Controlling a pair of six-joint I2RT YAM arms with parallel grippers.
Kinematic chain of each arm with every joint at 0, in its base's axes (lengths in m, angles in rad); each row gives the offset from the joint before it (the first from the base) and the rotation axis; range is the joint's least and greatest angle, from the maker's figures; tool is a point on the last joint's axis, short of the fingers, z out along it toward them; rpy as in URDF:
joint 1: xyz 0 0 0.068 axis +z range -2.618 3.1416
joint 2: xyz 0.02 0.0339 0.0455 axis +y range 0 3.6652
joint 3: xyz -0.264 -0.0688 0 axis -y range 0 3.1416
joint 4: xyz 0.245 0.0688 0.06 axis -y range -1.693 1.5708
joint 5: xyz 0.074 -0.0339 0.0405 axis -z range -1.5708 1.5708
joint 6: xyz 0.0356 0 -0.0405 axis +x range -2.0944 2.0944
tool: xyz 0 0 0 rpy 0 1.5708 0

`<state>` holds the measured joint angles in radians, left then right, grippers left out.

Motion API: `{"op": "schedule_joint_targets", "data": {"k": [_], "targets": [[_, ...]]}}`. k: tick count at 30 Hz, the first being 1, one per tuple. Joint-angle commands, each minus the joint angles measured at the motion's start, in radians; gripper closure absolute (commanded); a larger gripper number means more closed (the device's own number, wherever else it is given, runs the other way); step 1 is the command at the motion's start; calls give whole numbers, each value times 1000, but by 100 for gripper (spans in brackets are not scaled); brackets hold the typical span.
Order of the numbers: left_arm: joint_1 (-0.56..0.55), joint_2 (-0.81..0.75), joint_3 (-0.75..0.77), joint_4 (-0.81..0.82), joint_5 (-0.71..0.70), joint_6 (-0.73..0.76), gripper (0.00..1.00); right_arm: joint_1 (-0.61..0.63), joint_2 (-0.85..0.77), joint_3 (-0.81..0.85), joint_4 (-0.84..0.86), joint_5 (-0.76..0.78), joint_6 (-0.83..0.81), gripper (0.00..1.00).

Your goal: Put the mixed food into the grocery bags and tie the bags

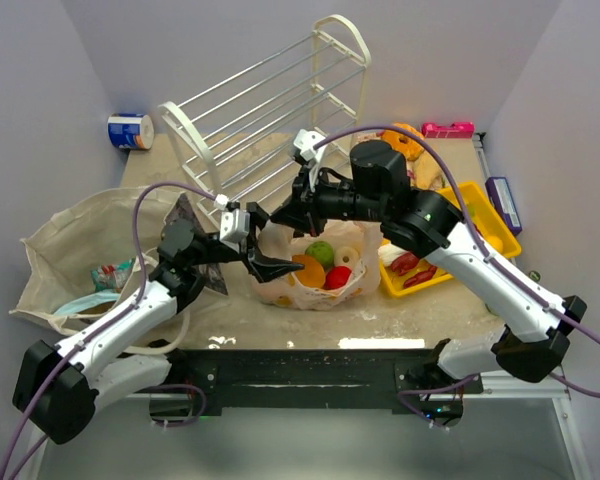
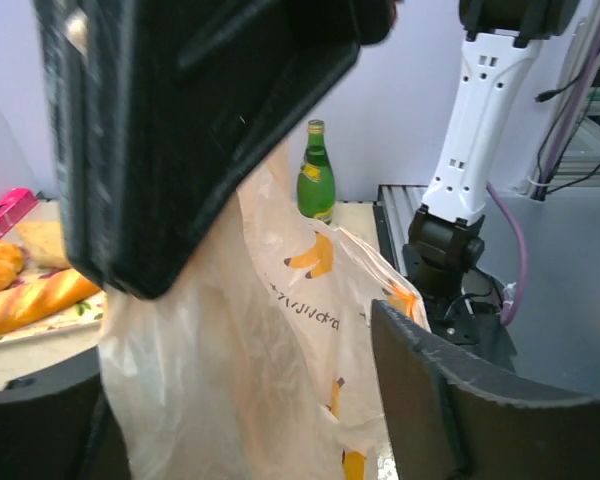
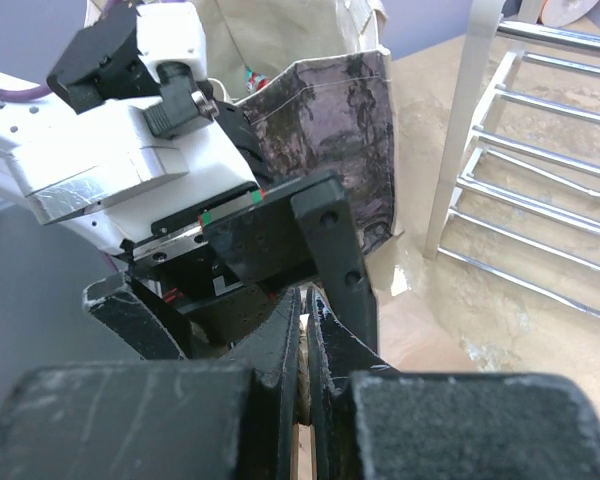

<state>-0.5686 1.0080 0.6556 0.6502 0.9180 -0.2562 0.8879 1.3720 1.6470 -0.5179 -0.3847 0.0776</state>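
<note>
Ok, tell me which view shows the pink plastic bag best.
Top external: the plastic bag shows nearly whole, fruit visible inside. Left wrist sees only one printed side up close; right wrist shows almost none.

The plastic bag [image 2: 280, 330] is translucent peach-pink, printed with yellow bananas. Inside show an orange fruit [image 1: 307, 268], a green fruit [image 1: 321, 252] and a red fruit [image 1: 337, 277]. The tote [image 1: 75, 230] is beige with a dark printed side; the tray [image 1: 502, 222] yellow, the bottle [image 2: 316, 175] green.

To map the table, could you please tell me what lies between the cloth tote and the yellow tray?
The peach plastic bag holding toy fruit; the top view shows it.
</note>
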Motion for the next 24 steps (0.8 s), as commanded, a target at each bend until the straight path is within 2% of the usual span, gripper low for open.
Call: {"op": "schedule_joint_targets", "data": {"k": [1, 7, 10, 11, 13, 14, 17, 18, 19, 21, 24], "targets": [[7, 17, -40, 143, 68, -89, 32, -9, 1, 59, 13, -25, -4, 100], [6, 47, -99, 221, 71, -141, 42, -17, 12, 66, 18, -36, -2, 100], [6, 79, -94, 244, 78, -175, 63, -18, 12, 66, 18, -31, -2, 100], [7, 92, -90, 247, 76, -192, 81, -21, 12, 66, 16, -29, -1, 100], [9, 89, -80, 212, 18, -198, 100, -23, 3, 74, 4, 1, -10, 100], [12, 67, -71, 137, -20, -183, 100, -29, -2, 79, -4, 19, -15, 100], [27, -8, -53, -42, -178, -152, 100, -56, -40, 89, -31, 81, -45, 60], [33, -25, -45, -84, -212, -152, 100, -66, -53, 88, -33, 90, -62, 29], [48, -48, -36, -124, -258, -149, 100, -76, -65, 83, -30, 101, -71, 19], [64, -57, -2, -237, -284, -146, 100, -124, -97, 77, -24, 99, -122, 7], [91, -46, 39, -352, -292, -130, 100, -199, -129, 51, -8, 37, -183, 3]]}}
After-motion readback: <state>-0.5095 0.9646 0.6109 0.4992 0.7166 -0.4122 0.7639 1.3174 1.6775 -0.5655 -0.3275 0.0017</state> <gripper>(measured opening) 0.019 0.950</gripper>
